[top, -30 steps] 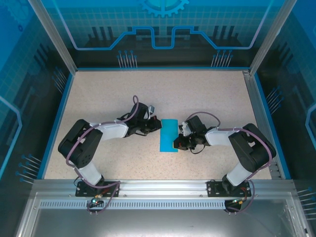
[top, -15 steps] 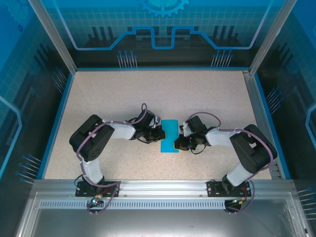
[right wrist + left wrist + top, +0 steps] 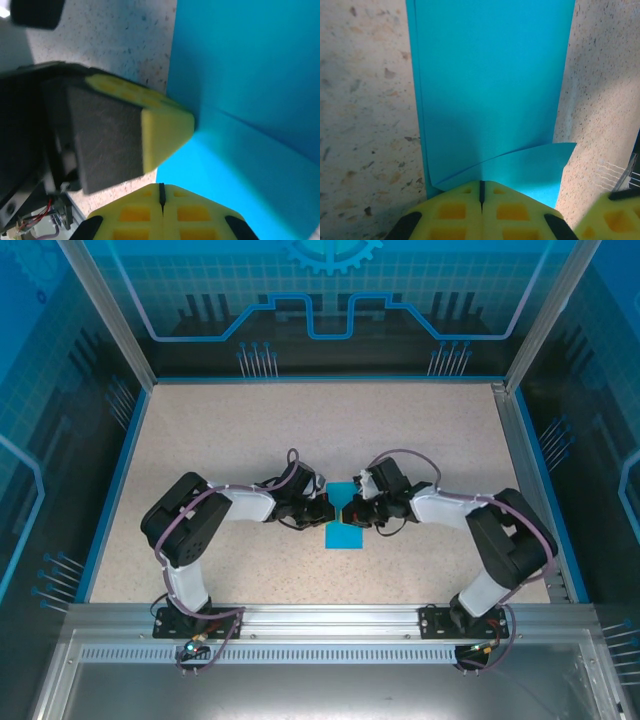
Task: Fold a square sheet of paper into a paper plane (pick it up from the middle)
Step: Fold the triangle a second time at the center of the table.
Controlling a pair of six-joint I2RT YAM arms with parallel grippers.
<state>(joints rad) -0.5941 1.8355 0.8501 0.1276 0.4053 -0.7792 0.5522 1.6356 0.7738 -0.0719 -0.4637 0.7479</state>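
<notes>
The square sheet of paper (image 3: 346, 536) lies mid-table, cyan-blue and doubled into a long strip (image 3: 490, 75). One corner of it is turned over as a slanted flap (image 3: 530, 165). Both grippers meet over the strip's middle. My left gripper (image 3: 330, 510) comes in from the left, jaws shut, and its yellow tips (image 3: 481, 187) sit at the flap's edge. My right gripper (image 3: 352, 512) comes in from the right, also shut, its tips (image 3: 161, 189) at the paper's (image 3: 250, 75) edge. The left gripper's yellow fingertip (image 3: 167, 125) presses on the blue surface just ahead of them.
The speckled beige table (image 3: 230, 430) has a blue rim (image 3: 120, 480) on the left and a metal rail (image 3: 530, 480) on the right. Clear blue-printed walls enclose it. An aluminium beam (image 3: 320, 618) with both arm bases runs along the near edge.
The left gripper has slid right, from beside the paper onto its left edge. The right gripper has swung left and farther back onto the paper's middle, so the two tips now meet.
</notes>
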